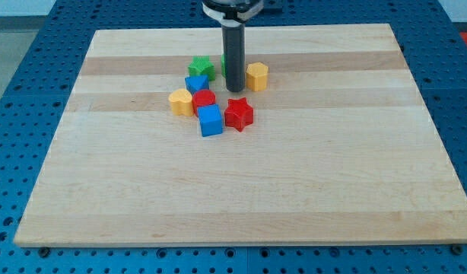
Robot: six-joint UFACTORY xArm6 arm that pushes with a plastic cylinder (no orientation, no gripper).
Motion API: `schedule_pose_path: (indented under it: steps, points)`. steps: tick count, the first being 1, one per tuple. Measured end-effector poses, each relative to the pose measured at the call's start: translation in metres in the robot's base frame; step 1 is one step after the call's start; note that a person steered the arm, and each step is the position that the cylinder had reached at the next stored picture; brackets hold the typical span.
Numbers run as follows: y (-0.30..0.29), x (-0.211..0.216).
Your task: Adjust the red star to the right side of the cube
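You see the rod's top cut off by the view's upper edge, and it hides part of a green block (201,67). A small red block (204,98) is half covered by its neighbours, its shape unclear. My tip (234,90) is a bare rod end with nothing to clasp. The red star-shaped block (239,113) lies at 6 o'clock from it, near, and touches the blue cube (210,120) at its 3 o'clock. One point faces 6; no long axis.

single raised view, angled down, whole board (241,213)
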State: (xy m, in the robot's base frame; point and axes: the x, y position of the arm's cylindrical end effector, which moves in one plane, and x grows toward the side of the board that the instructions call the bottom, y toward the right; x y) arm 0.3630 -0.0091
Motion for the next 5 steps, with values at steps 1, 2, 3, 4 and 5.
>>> schedule_pose_path:
  steps: [1, 2, 3, 4, 5]
  points:
    - [0.018, 0.012]
    - [0.025, 0.017]
    - [0.025, 0.028]
    - [0.025, 0.04]
    - [0.025, 0.049]
